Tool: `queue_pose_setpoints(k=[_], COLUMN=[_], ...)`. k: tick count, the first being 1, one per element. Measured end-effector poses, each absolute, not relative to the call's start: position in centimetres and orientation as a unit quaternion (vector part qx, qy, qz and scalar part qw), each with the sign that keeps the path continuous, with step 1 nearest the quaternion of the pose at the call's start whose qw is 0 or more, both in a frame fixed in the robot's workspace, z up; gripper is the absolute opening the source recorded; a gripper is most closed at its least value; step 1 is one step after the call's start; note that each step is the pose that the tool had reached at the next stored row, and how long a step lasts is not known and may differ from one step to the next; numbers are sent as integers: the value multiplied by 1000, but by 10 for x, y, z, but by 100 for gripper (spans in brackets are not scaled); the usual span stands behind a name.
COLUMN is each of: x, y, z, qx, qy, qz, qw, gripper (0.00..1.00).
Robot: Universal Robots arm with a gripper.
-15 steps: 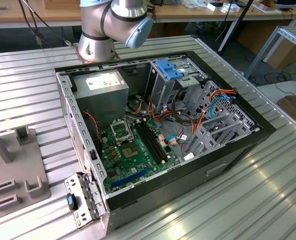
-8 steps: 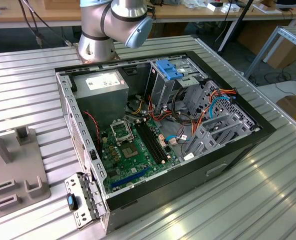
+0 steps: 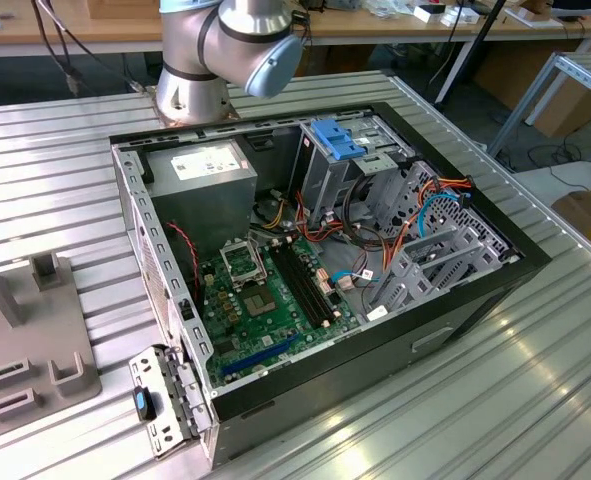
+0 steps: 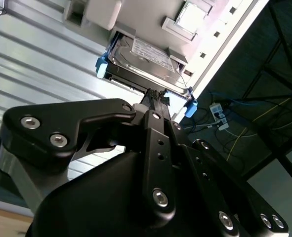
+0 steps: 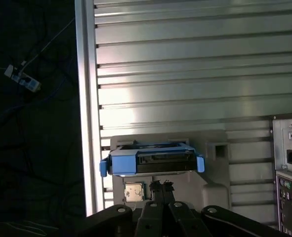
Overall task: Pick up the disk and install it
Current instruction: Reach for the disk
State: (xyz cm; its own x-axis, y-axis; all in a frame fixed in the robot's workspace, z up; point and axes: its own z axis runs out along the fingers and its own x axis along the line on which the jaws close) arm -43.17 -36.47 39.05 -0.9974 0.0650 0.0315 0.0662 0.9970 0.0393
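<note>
Both wrist views show the gripper (image 4: 156,96) (image 5: 161,186), a black metal two-finger claw. Its fingertips are drawn together with almost no gap, and nothing is held between them. It points at the disk (image 4: 146,55) (image 5: 153,162), a flat dark rectangular hard drive with bright blue plastic rails along its two short sides, each rail ending in a small tab. The disk rests on a pale grey moulded plastic holder (image 4: 146,15) (image 5: 212,173), with its long edge turned to the gripper; in the second wrist view its silver upper face carries a white label. The fingertips stand well above this long edge. They do not touch or clamp it. In the first wrist view a small square metal chip (image 5: 132,191) lies in a pocket of the holder. The holder sits on the ribbed aluminium table (image 3: 495,400) (image 5: 185,74), near the table's edge, and the rear panel of the open black computer case (image 3: 535,265) (image 5: 289,168) is apart from it. So the disk is outside the case. In the exterior view the case lies on its side in the middle of the table, with a green motherboard (image 3: 265,310), a grey metal box with a white label (image 3: 200,175) and a light-blue ridged plastic latch (image 3: 337,138) inside. The base of the silver robot arm (image 3: 225,50) stands behind the case, and a part of the grey holder (image 3: 35,350) is at the exterior view's left.
</note>
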Motion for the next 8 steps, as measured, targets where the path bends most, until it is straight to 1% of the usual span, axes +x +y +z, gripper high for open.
queue_pose_setpoints(k=[5,8], x=[-447,-451], y=[-353,-352], z=[386,383], qx=[-33,-33], qy=[-999,-999], qz=[-20,-20], qw=[15,15], gripper=[11,11])
